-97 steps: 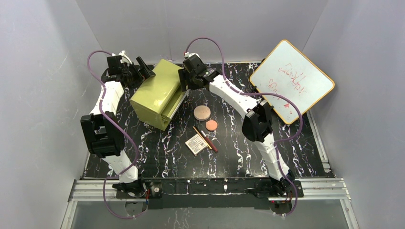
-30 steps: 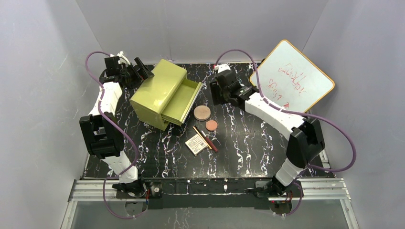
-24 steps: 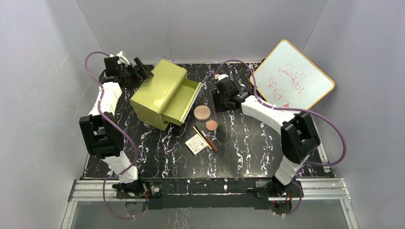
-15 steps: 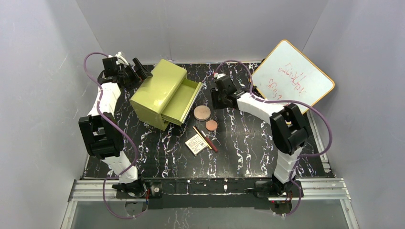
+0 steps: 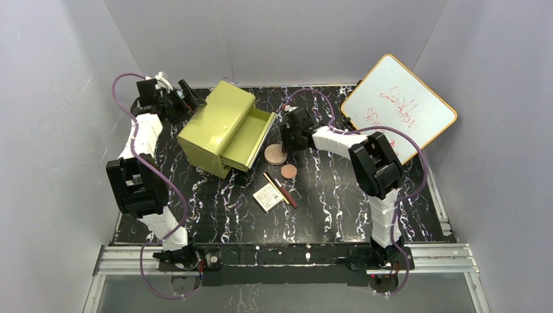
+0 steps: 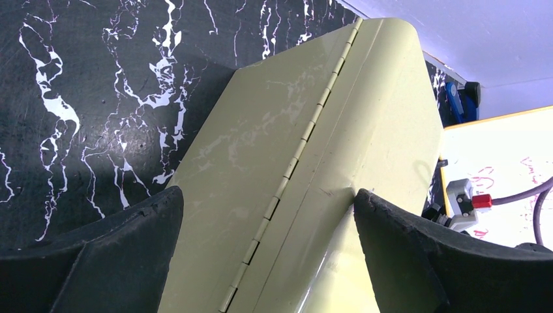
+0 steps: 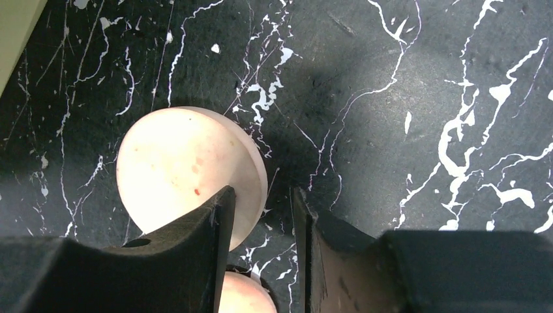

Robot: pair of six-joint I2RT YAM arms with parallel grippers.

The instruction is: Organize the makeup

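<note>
The makeup lies mid-table: a large tan disc (image 5: 274, 156), a small pinkish disc (image 5: 289, 171), a cream printed palette (image 5: 268, 196), a thin gold pencil (image 5: 269, 180) and a dark red pencil (image 5: 287, 195). My right gripper (image 5: 285, 144) hangs over the large disc's right edge, open to a narrow gap. In the right wrist view, the gripper (image 7: 261, 195) has the large disc's (image 7: 182, 169) rim partly in that gap, clear of the right finger; the small disc (image 7: 246, 298) peeks below. My left gripper (image 5: 184, 98) (image 6: 267, 192) stands open at the green box's hinged back.
The olive-green drawer box (image 5: 215, 127) (image 6: 293, 124) sits at the back left with one drawer (image 5: 255, 134) pulled out toward the discs. An orange-framed whiteboard (image 5: 398, 107) leans at the back right. Grey walls close in the black marbled table (image 5: 339, 189).
The drawer has come open. My right arm came down from the drawer to the large disc and its jaws narrowed. The left gripper eased slightly left along the box.
</note>
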